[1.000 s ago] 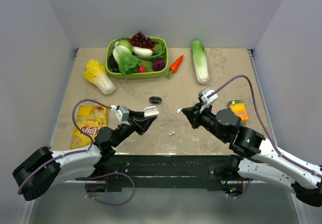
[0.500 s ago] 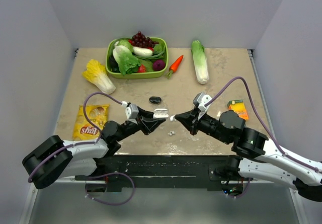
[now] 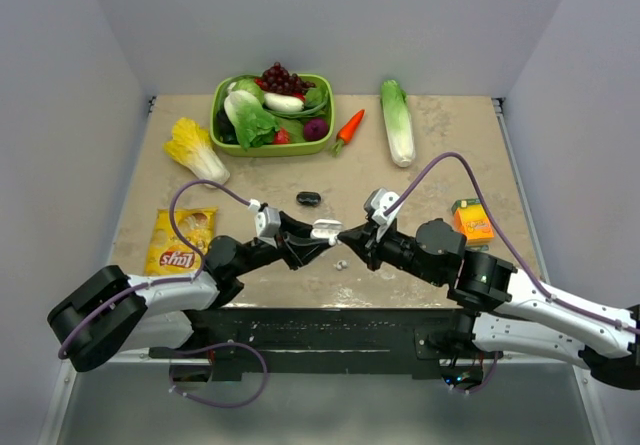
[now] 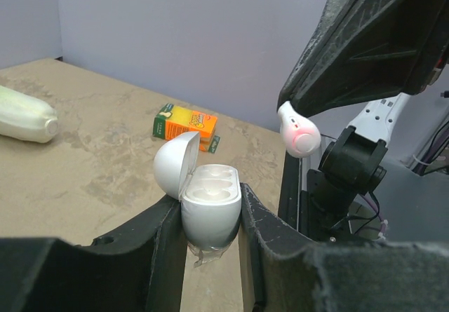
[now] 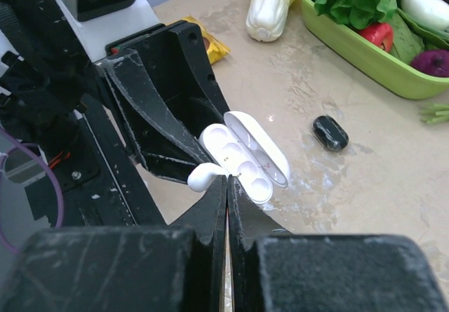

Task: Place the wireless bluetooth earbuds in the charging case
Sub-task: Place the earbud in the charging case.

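"Now that the arms have swung in toward each other, is the bud going home?"

"Nearly; the right claw (image 5: 226,186), pinched shut on one earbud (image 5: 203,177), has closed the gap, and its bud hangs just beside the charging case (image 4: 210,210) at mid-frame; the left claw (image 3: 320,235) clamps that case above the tabletop (image 3: 440,145), lid tipped back, both wells bare, glossy white."

"And the second?"

"A pale speck (image 3: 341,263) lies just below them on the tabletop; likely that."
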Available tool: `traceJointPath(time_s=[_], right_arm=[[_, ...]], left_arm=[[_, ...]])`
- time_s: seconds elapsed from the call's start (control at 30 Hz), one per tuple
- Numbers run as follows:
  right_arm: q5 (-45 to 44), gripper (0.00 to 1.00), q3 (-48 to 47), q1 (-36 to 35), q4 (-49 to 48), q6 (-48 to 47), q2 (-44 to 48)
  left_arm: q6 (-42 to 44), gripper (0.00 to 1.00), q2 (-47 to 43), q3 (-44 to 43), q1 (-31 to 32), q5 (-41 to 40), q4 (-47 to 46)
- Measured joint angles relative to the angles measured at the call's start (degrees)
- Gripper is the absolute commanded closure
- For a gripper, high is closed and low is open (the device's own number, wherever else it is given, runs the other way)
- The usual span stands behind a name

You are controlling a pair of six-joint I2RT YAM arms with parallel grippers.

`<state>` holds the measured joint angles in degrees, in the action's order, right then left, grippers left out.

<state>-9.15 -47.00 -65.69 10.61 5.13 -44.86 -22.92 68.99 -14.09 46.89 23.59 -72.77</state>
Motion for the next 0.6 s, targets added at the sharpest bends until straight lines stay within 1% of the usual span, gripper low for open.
traceJointPath(time_s=[0.4,0.6], right_arm=[[-6.4,1.0,0.0,-0.3,0.0,-0.5,-0.6],[-7.0,1.0,0.0,-0.9,-0.1,-1.2,-0.6]], left_arm=[[-0.4,1.0,-0.5,-1.0,0.0,2.7,0.0],[-0.6,1.0,-0.6,-2.4,0.0,3.9,0.0]])
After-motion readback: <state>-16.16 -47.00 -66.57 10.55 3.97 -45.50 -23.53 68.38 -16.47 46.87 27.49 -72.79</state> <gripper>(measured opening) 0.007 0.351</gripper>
